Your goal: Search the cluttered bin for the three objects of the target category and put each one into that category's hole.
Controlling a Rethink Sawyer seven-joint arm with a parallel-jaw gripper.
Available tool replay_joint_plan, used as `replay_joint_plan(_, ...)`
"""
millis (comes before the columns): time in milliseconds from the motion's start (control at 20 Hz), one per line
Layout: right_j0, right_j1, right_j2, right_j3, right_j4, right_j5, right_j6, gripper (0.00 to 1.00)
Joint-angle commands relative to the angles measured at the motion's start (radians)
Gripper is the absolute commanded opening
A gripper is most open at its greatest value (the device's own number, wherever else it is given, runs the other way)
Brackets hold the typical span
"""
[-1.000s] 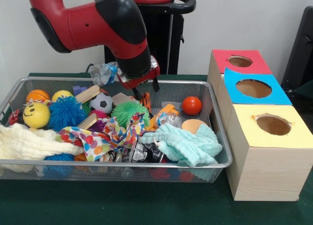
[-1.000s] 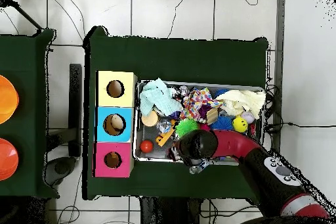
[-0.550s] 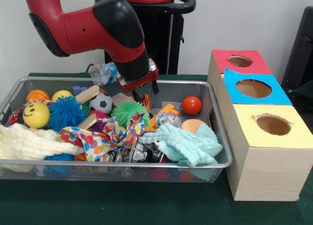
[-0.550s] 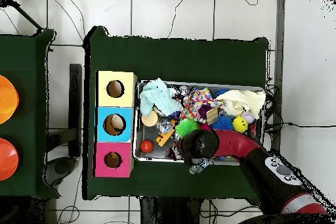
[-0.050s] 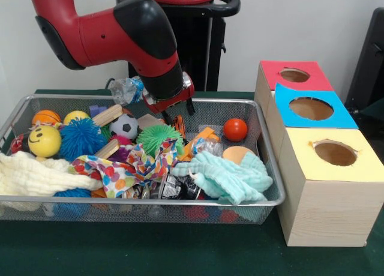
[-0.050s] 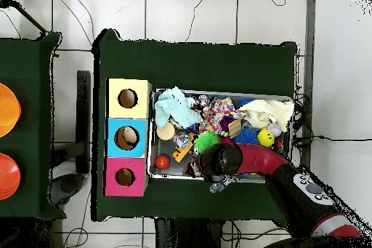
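Crumpled clear plastic bottle (image 5: 125, 89) sits just beside the black claw (image 5: 178, 111), whose finger state I cannot tell, above the wire-mesh bin (image 5: 264, 168) of spiky rubber balls.

The tool (image 5: 177, 115) hangs above the wire bin's (image 5: 267, 168) far side, just beside the green spiky ball (image 5: 157, 135).

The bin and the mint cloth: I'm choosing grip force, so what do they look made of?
The bin looks like silvery metal wire mesh; you see through its walls. The mint cloth seems soft, nubby fabric, likely terry or fleece, lying in limp folds.
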Motion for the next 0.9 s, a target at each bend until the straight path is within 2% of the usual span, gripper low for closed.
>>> replay_joint_plan(50,0.012,-0.046,-0.043,-0.069,-0.119,-0.108,0.006,1.0)
replay_joint_plan(150,0.009,-0.048,-0.037,-0.071,-0.115,-0.096,-0.003,1.0)
replay_joint_plan(600,-0.022,0.033,-0.012,-0.138,-0.098,-0.046,-0.068,1.0)
replay_joint_plan(900,-0.042,0.057,-0.008,-0.153,-0.097,-0.044,-0.088,1.0)
